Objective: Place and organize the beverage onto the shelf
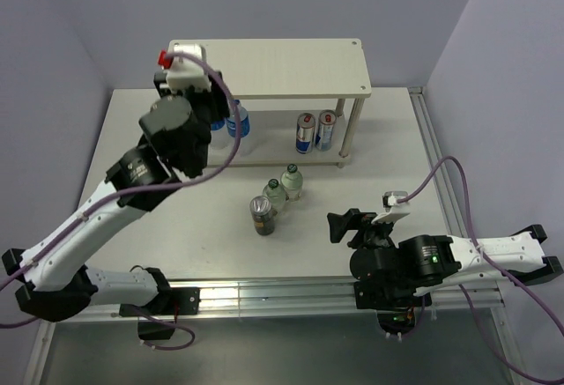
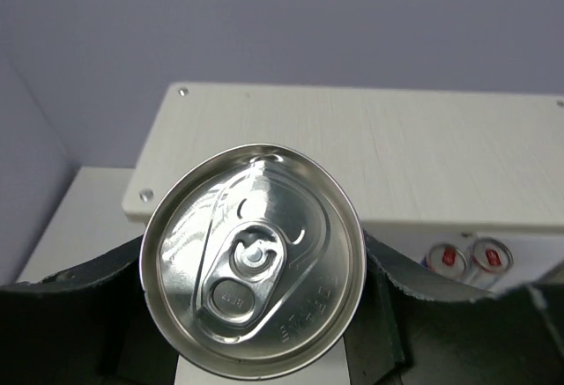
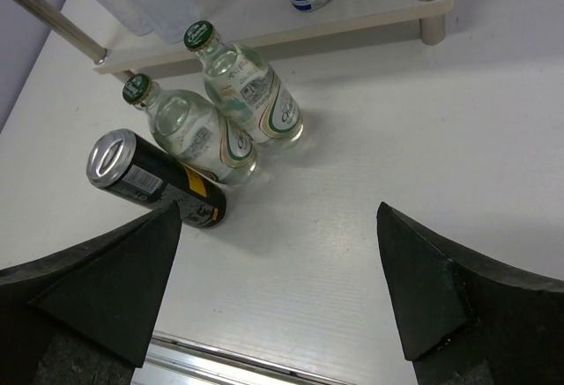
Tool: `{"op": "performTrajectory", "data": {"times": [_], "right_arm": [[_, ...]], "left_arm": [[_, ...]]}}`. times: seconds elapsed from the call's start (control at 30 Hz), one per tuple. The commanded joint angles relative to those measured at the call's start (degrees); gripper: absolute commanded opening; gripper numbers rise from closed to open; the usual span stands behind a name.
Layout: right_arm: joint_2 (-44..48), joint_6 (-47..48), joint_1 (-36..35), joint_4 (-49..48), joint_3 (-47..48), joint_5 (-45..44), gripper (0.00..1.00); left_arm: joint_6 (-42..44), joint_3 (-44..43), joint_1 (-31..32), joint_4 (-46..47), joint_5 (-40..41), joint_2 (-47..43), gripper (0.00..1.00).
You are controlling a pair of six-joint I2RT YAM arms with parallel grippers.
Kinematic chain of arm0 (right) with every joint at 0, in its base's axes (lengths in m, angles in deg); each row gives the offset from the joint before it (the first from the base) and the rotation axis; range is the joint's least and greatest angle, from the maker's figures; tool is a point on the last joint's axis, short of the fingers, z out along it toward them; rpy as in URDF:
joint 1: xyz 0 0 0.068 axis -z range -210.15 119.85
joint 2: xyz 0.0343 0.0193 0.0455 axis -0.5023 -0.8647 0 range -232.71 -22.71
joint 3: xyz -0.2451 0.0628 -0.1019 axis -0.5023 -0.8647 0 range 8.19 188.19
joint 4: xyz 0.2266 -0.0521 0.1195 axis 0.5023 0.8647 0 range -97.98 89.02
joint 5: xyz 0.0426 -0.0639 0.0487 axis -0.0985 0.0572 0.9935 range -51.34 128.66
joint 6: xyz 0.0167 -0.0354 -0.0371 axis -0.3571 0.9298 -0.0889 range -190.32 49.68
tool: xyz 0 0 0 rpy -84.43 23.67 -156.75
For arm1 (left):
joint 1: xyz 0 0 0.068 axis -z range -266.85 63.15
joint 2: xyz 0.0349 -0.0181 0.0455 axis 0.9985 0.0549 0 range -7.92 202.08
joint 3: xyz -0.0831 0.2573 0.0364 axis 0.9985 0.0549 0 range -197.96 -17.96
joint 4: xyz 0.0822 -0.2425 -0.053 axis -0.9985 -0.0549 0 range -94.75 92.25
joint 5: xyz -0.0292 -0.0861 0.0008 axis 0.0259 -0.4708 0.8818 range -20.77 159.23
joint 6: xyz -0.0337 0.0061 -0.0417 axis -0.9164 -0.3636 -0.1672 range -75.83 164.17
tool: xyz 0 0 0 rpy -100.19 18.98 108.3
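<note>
The left gripper [image 1: 187, 66] hangs over the left end of the shelf [image 1: 291, 68]. Its dark fingers [image 2: 88, 314] pinch a silver-topped can [image 2: 253, 260] from both sides. Only the can's bright round metal lid and pull tab show (whether its base rests on the top board I cannot tell). The shelf is matte cream board on thin round legs [image 1: 352, 129].

On the lower board [image 1: 273, 149], toward its left end, stand two clear water bottles [image 1: 238, 123] with blue labels. Near its right end two glossy blue-and-silver cans [image 1: 305, 132] stand side by side.

On the smooth white table [image 1: 379, 156], in front of the shelf's front edge, two clear green-capped bottles [image 3: 251, 85] stand close together. A black can [image 3: 154, 178] with a yellow mark stands just beside the nearer one. These three lie between the shelf and the right gripper [image 3: 278, 226], which sits toward the table's near edge. Its blunt black wedge-shaped fingers [image 3: 423, 288] are spread wide around nothing.
</note>
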Motion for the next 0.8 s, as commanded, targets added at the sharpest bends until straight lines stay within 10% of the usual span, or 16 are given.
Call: {"op": "performTrajectory", "data": {"times": [0.0, 0.37, 0.77], "right_arm": [[0.84, 0.01, -0.35, -1.95, -0.62, -2.11, 0.98], [-0.04, -0.69, -0.43, -1.16, -0.18, -2.2, 0.98], [-0.12, -0.87, -0.52, -1.07, -0.18, -2.2, 0.97]], "left_arm": [[8.18, -13.12, -5.67, 1.28, -8.31, 5.52, 0.0], [2.82, -36.79, -26.07, -14.02, -29.12, 24.06, 0.0], [-4.84, -39.63, -34.25, -18.6, -37.33, 28.64, 0.0]]}}
